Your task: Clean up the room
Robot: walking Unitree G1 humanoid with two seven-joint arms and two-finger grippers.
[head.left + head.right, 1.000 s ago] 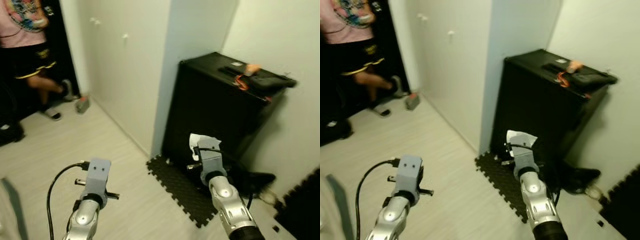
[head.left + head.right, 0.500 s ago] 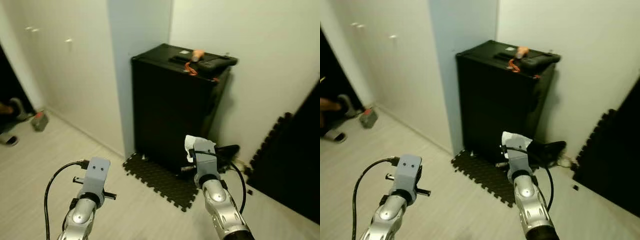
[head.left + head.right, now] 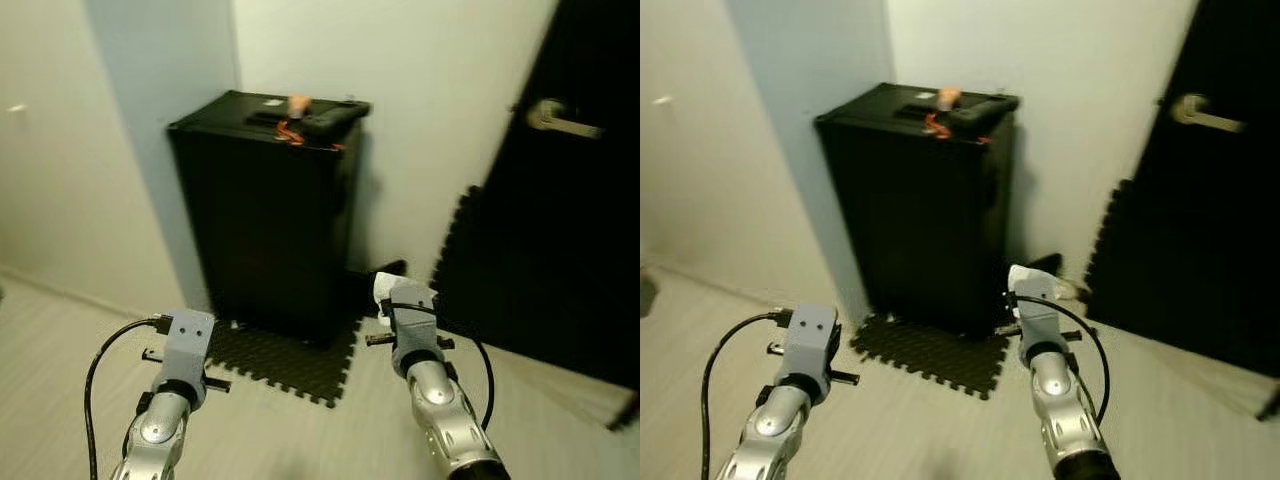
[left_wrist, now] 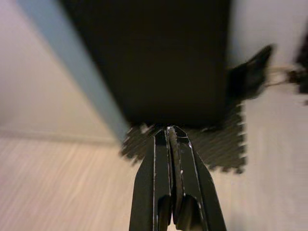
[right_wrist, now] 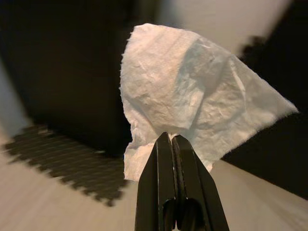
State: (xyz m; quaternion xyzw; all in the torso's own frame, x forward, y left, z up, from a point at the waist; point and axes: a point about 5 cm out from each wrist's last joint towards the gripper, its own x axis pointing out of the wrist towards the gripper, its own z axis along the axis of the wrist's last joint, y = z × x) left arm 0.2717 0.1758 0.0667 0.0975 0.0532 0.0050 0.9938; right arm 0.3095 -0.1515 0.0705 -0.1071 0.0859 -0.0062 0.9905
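1. The right pincer has its two black fingers pressed together on the lower edge of a crumpled white tissue, which fans out beyond the tips. In the left eye view that tissue sits at lower centre-right of the frame, held up above the floor at the end of the silver right arm.

2. The left pincer is squeezed fully together with nothing between its fingers. Its arm rises at the lower left of the head view, with a black cable looping off the grey wrist block.

3. Ahead of both pincers, at the centre of the frame, stands a tall black cabinet, set into the corner between a pale blue wall strip and a white wall. I can make out no opening in it and nothing of what it may contain.

4. On the cabinet's top lie a dark flat object and something orange beside it; they are too small to tell apart further.

5. A black foam floor mat with toothed edges lies on the pale floor against the cabinet's foot, between the two arms.

6. On the right of the frame is a black door with a metal lever handle at the upper right. A dark foam piece leans by its lower left edge.
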